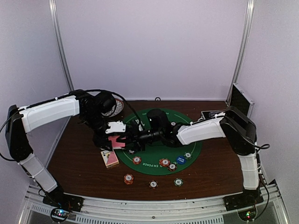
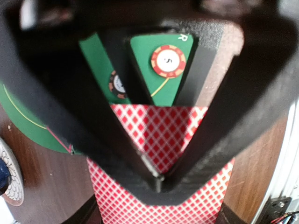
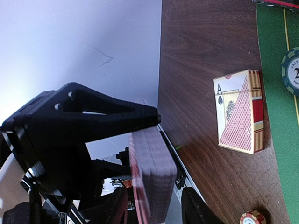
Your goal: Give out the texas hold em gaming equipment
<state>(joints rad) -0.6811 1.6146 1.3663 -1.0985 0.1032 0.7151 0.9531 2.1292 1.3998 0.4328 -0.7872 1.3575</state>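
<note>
**A:** Where are the cards?

**B:** Off the table, above the left rim of the green mat, between the two arms. The left gripper holds them by opposite edges between its wide-apart fingers, and the pink backs face its camera.

**A:** And the right gripper?

**B:** Its fingers stand apart, one on each side of the cards. Whether they press on them cannot be told.

**A:** The rest?

**B:** A card box lies flat on the wood just beside the mat. Several chips and a blue button sit on the mat's near part. Three more chips lie on the wood near the front edge.
</note>
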